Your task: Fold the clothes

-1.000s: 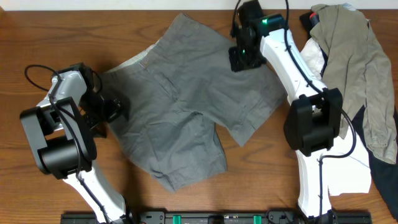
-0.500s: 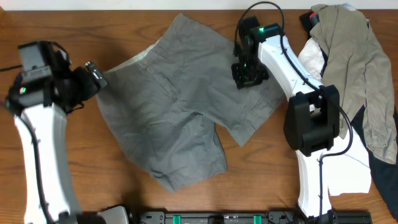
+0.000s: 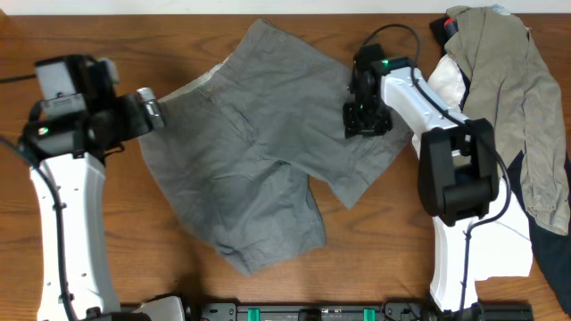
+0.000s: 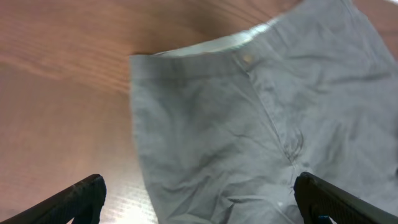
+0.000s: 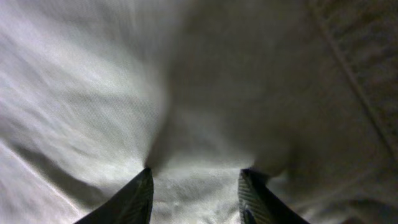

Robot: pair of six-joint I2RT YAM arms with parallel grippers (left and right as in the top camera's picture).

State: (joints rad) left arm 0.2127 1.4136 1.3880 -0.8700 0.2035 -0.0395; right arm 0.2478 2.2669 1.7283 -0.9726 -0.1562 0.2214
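The mid-grey woven shorts (image 3: 259,160) lie spread flat on the brown wooden tabletop (image 3: 375,259), at its middle and reaching toward the far edge; their pale inner waistband (image 4: 205,46) faces the left side. The left gripper (image 3: 150,109) hovers high above that waistband end with its jaws wide apart, holding nothing. The right gripper (image 3: 366,120) is down on the right leg of the shorts, its jaws narrow and its fingertips (image 5: 134,199) pressed into puckered cloth; whether it pinches a fold cannot be told. A khaki-tan garment (image 3: 508,98), a white garment (image 3: 500,250) and a navy garment (image 3: 558,259) are heaped along the right edge.
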